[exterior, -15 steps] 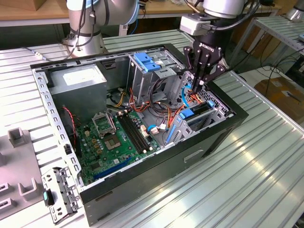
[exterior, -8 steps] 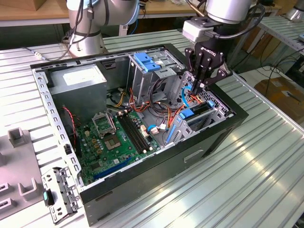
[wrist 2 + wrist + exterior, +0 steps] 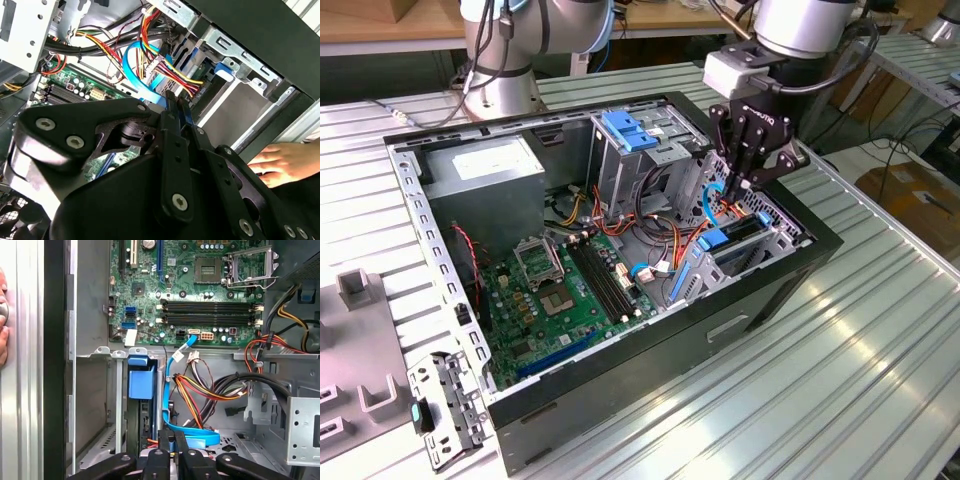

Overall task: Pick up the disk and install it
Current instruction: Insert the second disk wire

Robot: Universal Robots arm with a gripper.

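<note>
Bright even overhead light, glare on the ribbed metal table [image 3: 880,330], soft shadows

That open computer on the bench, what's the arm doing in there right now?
The arm's gripper is reaching down into the open computer case, by the drive bay at the exterior view's right. The disk, with its blue rail, sits in that bay just below the gripper, beside a blue data cable. A person's hand rests outside the case.

I see a ribbed metal worktop [image 3: 840,380], a wooden bench [image 3: 380,30] beyond its far edge, and bright overhead glare.
</note>
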